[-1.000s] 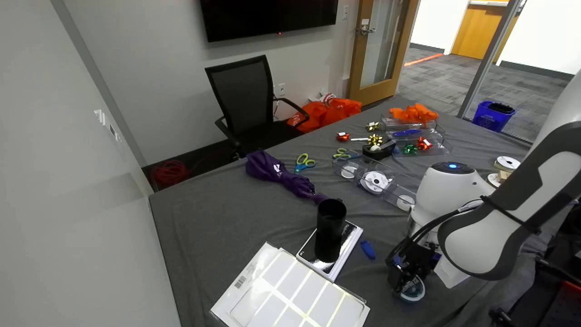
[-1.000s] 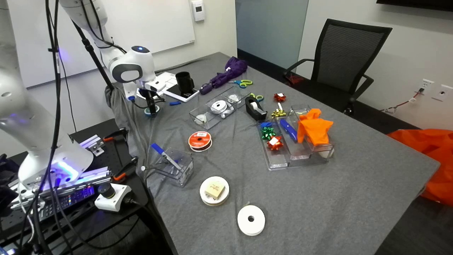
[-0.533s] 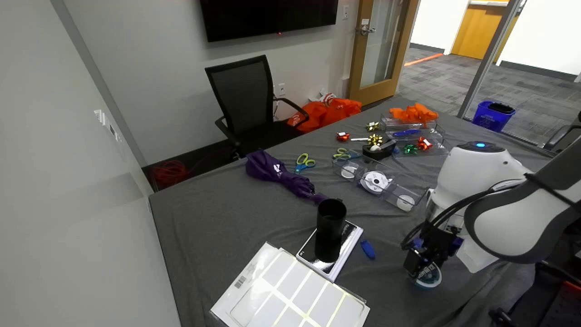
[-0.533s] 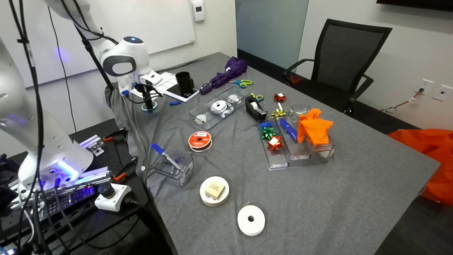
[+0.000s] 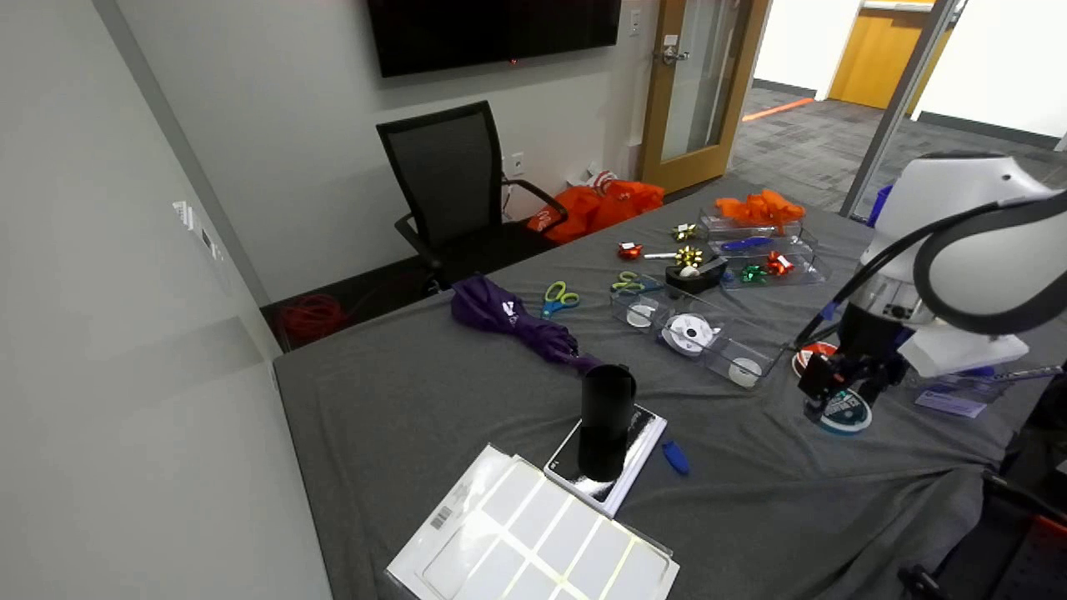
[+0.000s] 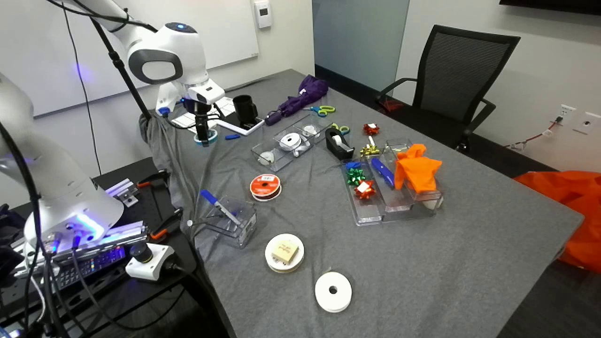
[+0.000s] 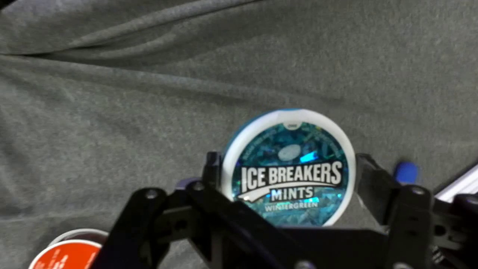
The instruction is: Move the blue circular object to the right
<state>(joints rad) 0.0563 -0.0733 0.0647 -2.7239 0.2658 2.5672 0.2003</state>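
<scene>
The blue circular object is a flat round teal-blue mints tin with a white rim, and it shows in the wrist view (image 7: 293,175). My gripper (image 7: 289,161) is shut on the tin, one black finger against each side. In both exterior views the tin (image 5: 849,413) (image 6: 212,136) hangs at the fingertips of the gripper (image 6: 205,141). Comparing the views, it is held above the grey cloth. The gripper's linkage hides the tin's lower edge in the wrist view.
An orange-red spool (image 6: 265,186) lies near the held tin in an exterior view (image 5: 810,357). A clear box with a marker (image 6: 232,223) and white spools (image 6: 333,291) lie nearer the robot base. A clear tray with white rolls (image 6: 281,152), a blue cap (image 5: 676,458) and a black cup (image 5: 607,425) stand around.
The gripper has risen with the tin held in it. In one exterior view, the tin has moved up and right. The other objects have not moved.
</scene>
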